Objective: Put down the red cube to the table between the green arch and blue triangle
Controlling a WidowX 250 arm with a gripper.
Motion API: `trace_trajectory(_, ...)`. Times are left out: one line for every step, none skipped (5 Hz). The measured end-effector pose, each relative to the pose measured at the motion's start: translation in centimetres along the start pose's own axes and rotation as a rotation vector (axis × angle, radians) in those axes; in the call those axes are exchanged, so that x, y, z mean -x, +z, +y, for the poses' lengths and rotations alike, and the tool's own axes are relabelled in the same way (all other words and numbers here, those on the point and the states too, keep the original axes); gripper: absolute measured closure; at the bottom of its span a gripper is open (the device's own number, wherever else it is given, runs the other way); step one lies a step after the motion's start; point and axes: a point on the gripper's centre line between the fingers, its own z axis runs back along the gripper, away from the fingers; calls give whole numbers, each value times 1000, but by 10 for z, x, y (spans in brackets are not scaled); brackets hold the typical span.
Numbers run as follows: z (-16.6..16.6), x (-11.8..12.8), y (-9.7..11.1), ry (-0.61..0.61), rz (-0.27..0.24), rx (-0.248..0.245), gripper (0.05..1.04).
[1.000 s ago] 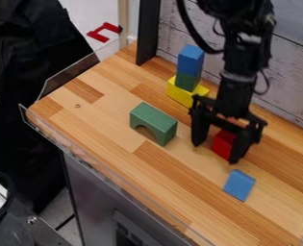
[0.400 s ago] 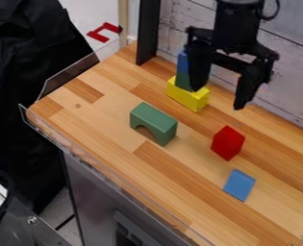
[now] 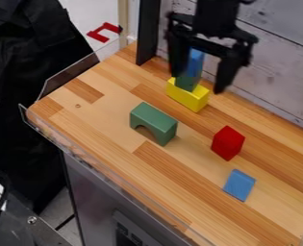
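- Hanging above the back of the counter [image 3: 95,125], near the wall [image 3: 282,62], the tool [image 3: 198,82] is holding nothing, its two fingers standing wide apart and pointing down.
- Behind it, as the camera is looking, a blue block [image 3: 196,62] is sitting on a green block [image 3: 187,82], and both are resting on a yellow block [image 3: 187,96]; how closely the fingers are passing the stack, I cannot tell.
- Nearer the camera, the red cube [image 3: 228,143] is resting on the wood, apart from the tool and touching no other block.
- The green arch [image 3: 154,122] is standing to one side of it, while the blue triangle [image 3: 239,185] is lying near its other side.
- The cube is sitting roughly between them, though closer to the triangle and off the straight line, toward the wall.
- The release is looking finished, so the step in hand is probably clearing away: going straight up first, fingers kept spread, and turning aside only above the blue block, lest a fingertip knock the stack.
- If truer centring is wanted, gripping the cube low, sliding it gently toward the camera and arch, then letting go squarely is seeming best.
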Motion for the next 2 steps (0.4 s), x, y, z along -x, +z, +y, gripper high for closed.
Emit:
trace_trajectory(21,0,-6,65,44,-25,87)
trace_trajectory(31,1,-9,86,61,-27,87)
